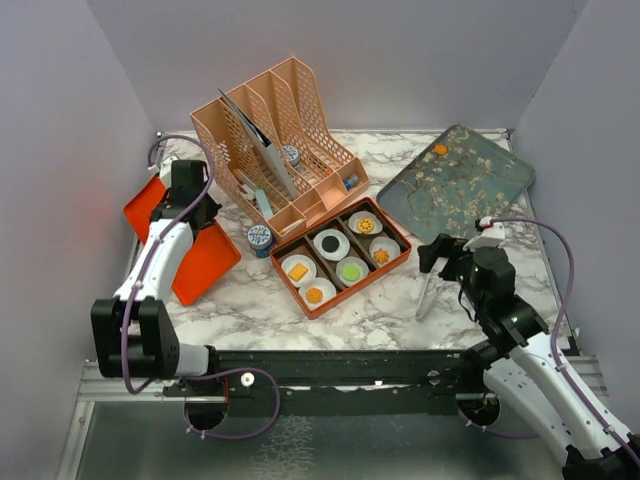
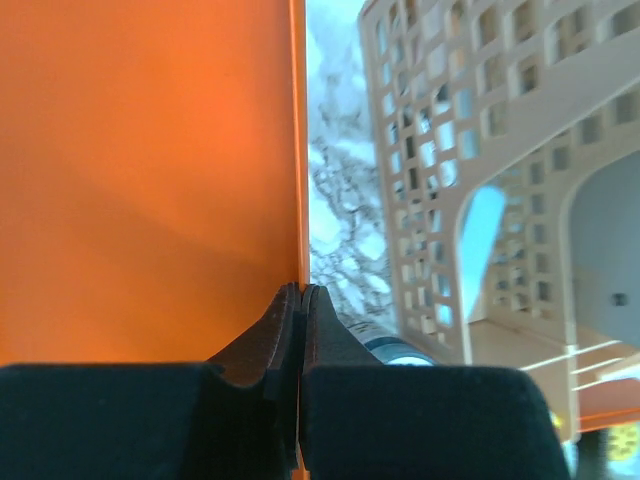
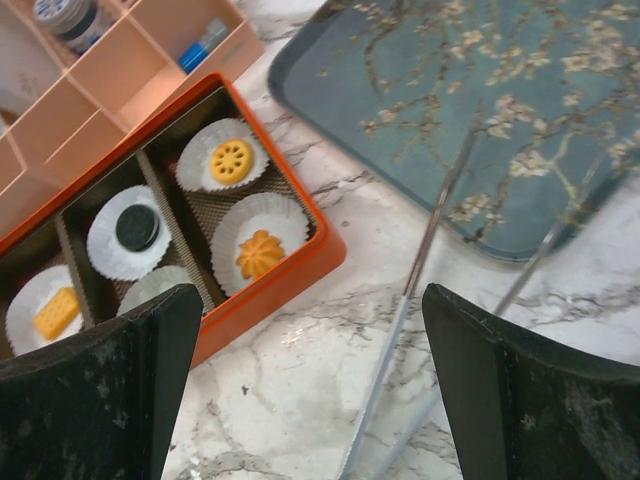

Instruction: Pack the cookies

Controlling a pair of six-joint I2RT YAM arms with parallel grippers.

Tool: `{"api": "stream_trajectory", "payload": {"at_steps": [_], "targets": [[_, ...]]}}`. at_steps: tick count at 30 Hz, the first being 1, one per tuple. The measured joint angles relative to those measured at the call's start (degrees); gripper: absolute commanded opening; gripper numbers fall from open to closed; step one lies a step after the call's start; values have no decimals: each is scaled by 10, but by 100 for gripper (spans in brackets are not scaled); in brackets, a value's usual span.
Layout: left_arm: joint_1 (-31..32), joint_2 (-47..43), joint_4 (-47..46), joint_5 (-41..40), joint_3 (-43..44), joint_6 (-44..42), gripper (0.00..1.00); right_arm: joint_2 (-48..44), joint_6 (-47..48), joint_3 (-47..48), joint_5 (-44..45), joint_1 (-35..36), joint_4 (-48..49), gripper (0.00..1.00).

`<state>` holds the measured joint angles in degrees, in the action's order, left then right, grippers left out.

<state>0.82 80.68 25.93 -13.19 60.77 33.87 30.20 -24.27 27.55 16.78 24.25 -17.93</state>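
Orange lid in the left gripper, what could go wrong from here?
The left gripper pinches only the thin edge of the orange lid, so it may slip or swing. Carried toward the box, it could knock the small tin or the organizer. One cookie lies on the tray; closing now would leave it out.

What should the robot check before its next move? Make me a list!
1. Left gripper pinching the orange lid: ok.
2. Right gripper open and empty: ok.
3. Box filled in every slot: ok.
4. Nothing left out: not ok, an orange cookie sits on the tray.
5. Tongs lying off the box: ok.
6. Lid held firmly enough to lift: cannot tell.
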Motion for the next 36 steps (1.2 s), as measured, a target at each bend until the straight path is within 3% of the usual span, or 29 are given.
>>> {"api": "stream_trajectory", "payload": {"at_steps": [11,17,26,36], "targets": [[0,-179,-24,-21,-48,99,0,67,43,5,-184,3,130,100],[4,-241,-27,-26,-49,125,0,130,52,19,-241,50,239,100],[74,-266,-28,-23,12,159,0,276,146,84,-209,250,402,100],[128,-321,-98,-3,6,229,0,404,265,121,-171,348,609,100]]}}
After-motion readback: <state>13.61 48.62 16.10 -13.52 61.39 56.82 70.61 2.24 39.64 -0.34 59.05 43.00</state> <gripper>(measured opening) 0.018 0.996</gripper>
